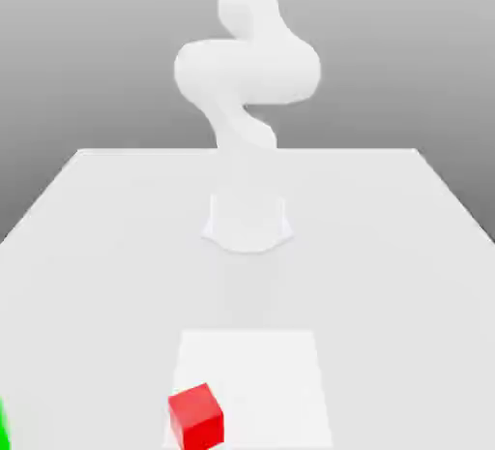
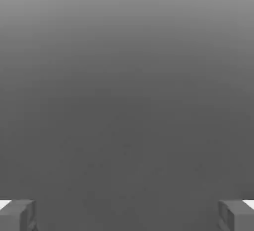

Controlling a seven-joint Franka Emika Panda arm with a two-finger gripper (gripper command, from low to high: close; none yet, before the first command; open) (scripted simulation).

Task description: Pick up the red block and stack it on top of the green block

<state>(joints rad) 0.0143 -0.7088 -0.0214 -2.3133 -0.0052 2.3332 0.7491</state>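
One red block [image 1: 196, 416] sits on the white table [image 1: 387, 245], at the near edge of a brighter white square patch [image 1: 261, 371] marked on the tabletop, toward the exterior view's left of that patch. One green block [image 1: 4, 426] is only a sliver at the exterior view's far left edge, well apart from the red one. One white robot arm [image 1: 247, 71] rises from its round base [image 1: 247, 224] in the middle of the table, behind both blocks. In the hand view the gripper [image 2: 127, 215] has its two grey fingertips [image 2: 18, 215] spread wide apart with nothing between them, facing a plain grey background.
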